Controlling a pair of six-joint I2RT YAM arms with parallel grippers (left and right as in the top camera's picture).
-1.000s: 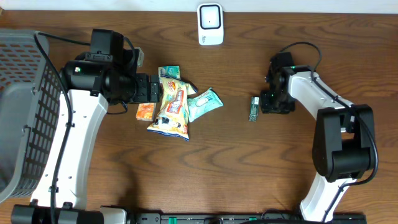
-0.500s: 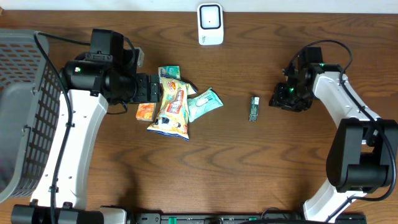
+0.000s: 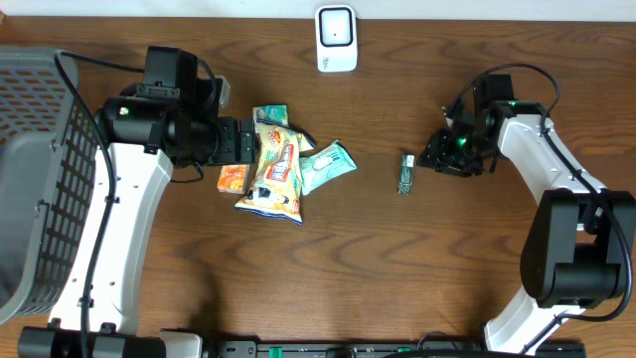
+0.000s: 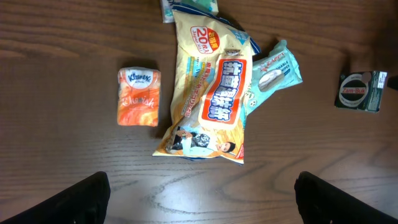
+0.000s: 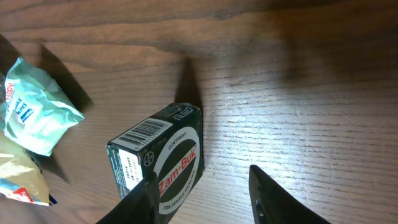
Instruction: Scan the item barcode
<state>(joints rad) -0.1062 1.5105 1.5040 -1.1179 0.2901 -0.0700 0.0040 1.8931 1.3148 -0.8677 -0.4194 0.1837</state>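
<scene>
1. The small dark green box [image 3: 404, 172] lies on the table [image 3: 397, 278], right of the snack bag [image 3: 276, 169] and well apart from the scanner [image 3: 336, 38] at the back edge.
2. The right gripper [image 3: 435, 159] sits just beside the box on its right. Its fingers are partly apart and hold nothing. The left gripper [image 3: 237, 140] hovers by the snack bag with its fingers spread wide and empty.
3. The box looks like a light, stiff cardboard carton with smooth faces, so a hard squeeze could dent it. The two long sides seem the best place to pinch, since that leaves the barcode end uncovered.
4. The right wrist view shows the barcode [image 5: 144, 132], on the narrow panel beside the round label. From overhead the box is a mere sliver. The left wrist view catches its label face at the right edge, and also the orange tissue pack [image 4: 138, 96].
</scene>
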